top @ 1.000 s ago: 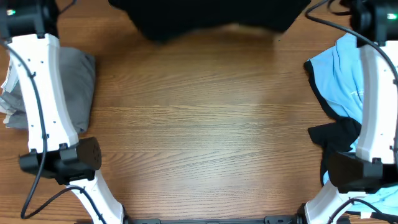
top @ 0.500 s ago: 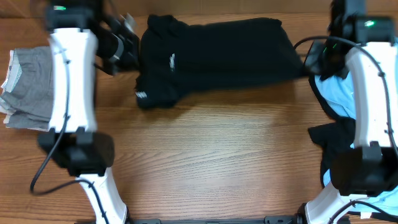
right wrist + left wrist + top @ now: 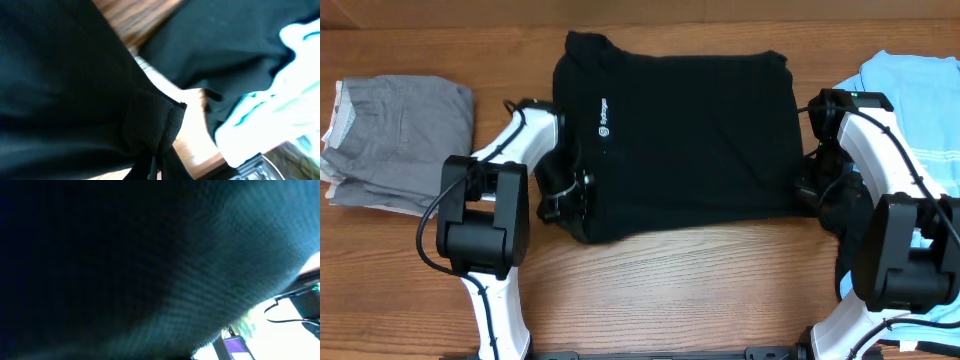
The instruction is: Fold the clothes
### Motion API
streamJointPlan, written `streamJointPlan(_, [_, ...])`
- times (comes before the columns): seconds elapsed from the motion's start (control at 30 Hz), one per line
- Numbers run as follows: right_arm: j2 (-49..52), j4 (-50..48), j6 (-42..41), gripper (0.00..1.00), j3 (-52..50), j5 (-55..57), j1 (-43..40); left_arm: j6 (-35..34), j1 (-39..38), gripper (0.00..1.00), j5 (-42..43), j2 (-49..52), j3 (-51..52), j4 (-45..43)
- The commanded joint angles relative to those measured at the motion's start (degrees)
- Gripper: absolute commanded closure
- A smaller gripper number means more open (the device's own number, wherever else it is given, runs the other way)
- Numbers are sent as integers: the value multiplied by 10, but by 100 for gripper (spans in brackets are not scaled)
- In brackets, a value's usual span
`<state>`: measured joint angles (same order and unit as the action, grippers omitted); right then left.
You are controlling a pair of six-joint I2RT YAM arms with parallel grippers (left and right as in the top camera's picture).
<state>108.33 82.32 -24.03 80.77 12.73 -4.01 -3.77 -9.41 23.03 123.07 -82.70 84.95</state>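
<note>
Overhead, the black tee [image 3: 690, 130] lies spread on the table [image 3: 700, 290], its small white lettering [image 3: 603, 112] too tiny to read. Left gripper [image 3: 565, 192] and right gripper [image 3: 808, 190] pinch its opposite lower edges, jaws closed. A folded grey garment [image 3: 405, 130] lies to its left, a light blue tee [image 3: 920, 90] to its right.

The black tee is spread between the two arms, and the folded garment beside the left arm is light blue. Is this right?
No: the folded garment beside the left arm is grey, not light blue, as the overhead view shows. The black tee is as said.
</note>
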Motion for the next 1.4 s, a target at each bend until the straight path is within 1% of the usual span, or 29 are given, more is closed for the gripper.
streamJointPlan(0.0, [-6, 10, -16, 96, -3, 45, -15, 16, 9, 96, -19, -61, 65, -17])
streamJointPlan(0.17, [-6, 28, -17, 96, -3, 48, -20, -4, 45, 96, -61, -143, 101, -24])
streamJointPlan(0.2, [-6, 37, -17, 96, -3, 48, -20, -5, 67, 96, -53, -182, 102, -26])
streamJointPlan(0.27, [-6, 42, -17, 96, -3, 43, -20, -5, 75, 96, -42, -201, 102, -31])
streamJointPlan(0.37, [-6, 39, -17, 96, -3, 37, -20, -5, 72, 96, -17, -211, 102, -31])
streamJointPlan(0.4, [-6, 32, -17, 96, -3, 35, -20, -5, 63, 96, 3, -211, 102, -35])
streamJointPlan(0.47, [-6, 28, -17, 96, -3, 35, -20, -5, 52, 96, 13, -211, 102, -40])
streamJointPlan(0.57, [-6, 26, -17, 96, -3, 35, -20, -3, 45, 87, 14, -211, 102, -41])
streamJointPlan(0.63, [-6, 24, -17, 96, -3, 35, -20, -1, 49, 74, 9, -214, 96, -41])
streamJointPlan(0.7, [-6, 22, -17, 96, -3, 35, -20, -5, 70, 66, -7, -225, 77, -48])
streamJointPlan(0.77, [-6, 19, -17, 96, -3, 35, -20, -16, 98, 59, -10, -237, 54, -69])
streamJointPlan(0.8, [-6, 18, -17, 96, -3, 35, -20, -22, 111, 58, -11, -240, 46, -81])
streamJointPlan(0.87, [-6, 16, -17, 96, -3, 35, -20, -85, 159, 42, -43, -245, 38, -150])
streamJointPlan(0.9, [-6, 15, -17, 96, -3, 35, -20, -103, 169, 40, -48, -242, 41, -169])
streamJointPlan(0.93, [-6, 15, -17, 96, -3, 35, -20, -111, 176, 38, -48, -240, 45, -184])
streamJointPlan(1.13, [-6, 11, -17, 96, -3, 35, -20, -117, 176, 38, -43, -211, 65, -270])
streamJointPlan(1.37, [-6, 11, -17, 96, -3, 35, -20, -121, 175, 33, -18, -136, 65, -342])
